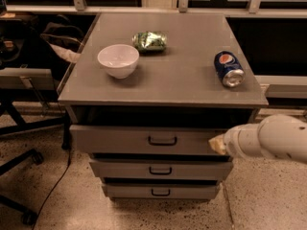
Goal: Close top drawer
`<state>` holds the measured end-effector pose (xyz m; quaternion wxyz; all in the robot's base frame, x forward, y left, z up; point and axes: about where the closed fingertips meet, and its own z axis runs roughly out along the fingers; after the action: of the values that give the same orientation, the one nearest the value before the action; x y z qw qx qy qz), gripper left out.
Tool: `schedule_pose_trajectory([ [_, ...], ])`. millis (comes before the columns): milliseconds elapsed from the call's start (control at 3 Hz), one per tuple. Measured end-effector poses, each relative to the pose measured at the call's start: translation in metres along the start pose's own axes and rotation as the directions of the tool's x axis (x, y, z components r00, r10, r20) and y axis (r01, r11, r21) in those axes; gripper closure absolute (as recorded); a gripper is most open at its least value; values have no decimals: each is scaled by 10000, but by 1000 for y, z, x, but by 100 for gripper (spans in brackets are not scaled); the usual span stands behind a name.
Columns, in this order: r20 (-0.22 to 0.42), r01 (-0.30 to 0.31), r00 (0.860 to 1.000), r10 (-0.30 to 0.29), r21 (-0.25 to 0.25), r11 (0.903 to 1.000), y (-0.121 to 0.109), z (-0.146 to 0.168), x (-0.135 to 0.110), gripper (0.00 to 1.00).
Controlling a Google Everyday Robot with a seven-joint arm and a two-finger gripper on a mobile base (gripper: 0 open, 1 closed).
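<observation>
Top drawer sits at the centre of the frame, just under the grey cabinet top, and I see it partly pulled out, with a dark gap showing above its front. Its small black handle is in the middle of the front. My gripper comes in from the right edge on a white arm and its tip touches the right end of the drawer front; the gripper is closed. Below are the middle drawer and the bottom drawer. On top stand a white bowl, a green can and a soda can lying on its side.
</observation>
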<state>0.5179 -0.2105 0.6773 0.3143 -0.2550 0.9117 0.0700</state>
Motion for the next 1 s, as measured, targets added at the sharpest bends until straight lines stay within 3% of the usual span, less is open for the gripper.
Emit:
schedule_pose_trajectory([
  [333, 406, 287, 9987, -300, 333, 9990, -12, 1, -35, 100],
  [667, 406, 289, 9987, -303, 332, 9990, -11, 1, -34, 84],
  [1000, 634, 412, 9971, -417, 96, 9991, 1, -11, -26, 53],
])
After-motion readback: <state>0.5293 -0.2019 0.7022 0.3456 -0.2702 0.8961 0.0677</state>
